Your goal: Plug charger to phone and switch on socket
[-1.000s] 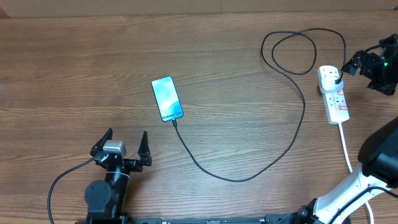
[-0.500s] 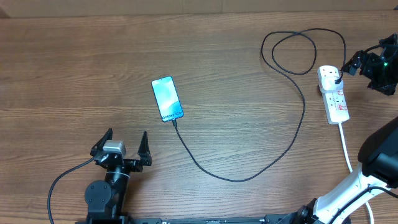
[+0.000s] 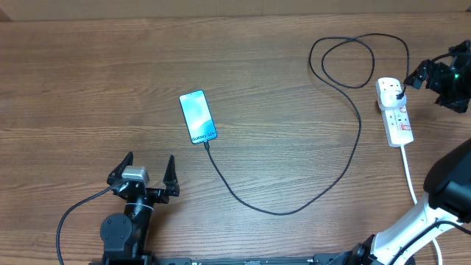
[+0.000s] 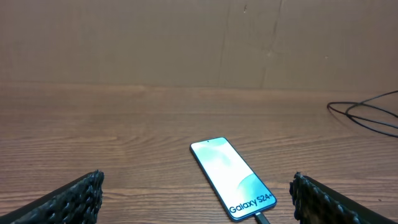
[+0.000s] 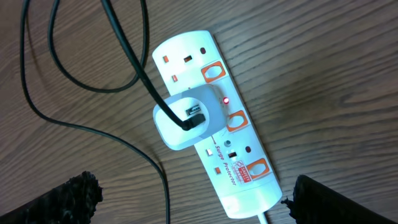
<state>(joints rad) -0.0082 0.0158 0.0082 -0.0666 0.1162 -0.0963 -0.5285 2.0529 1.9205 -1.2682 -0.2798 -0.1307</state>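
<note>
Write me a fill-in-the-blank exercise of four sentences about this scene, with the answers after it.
The phone lies with its screen facing ___.
The charger ends at an adapter in the ___ of three outlets on the socket.
The light beside the adapter glows ___.
The fingers of the left gripper and right gripper are ___ and hold nothing.
Missing words: up, middle, red, open.
</note>
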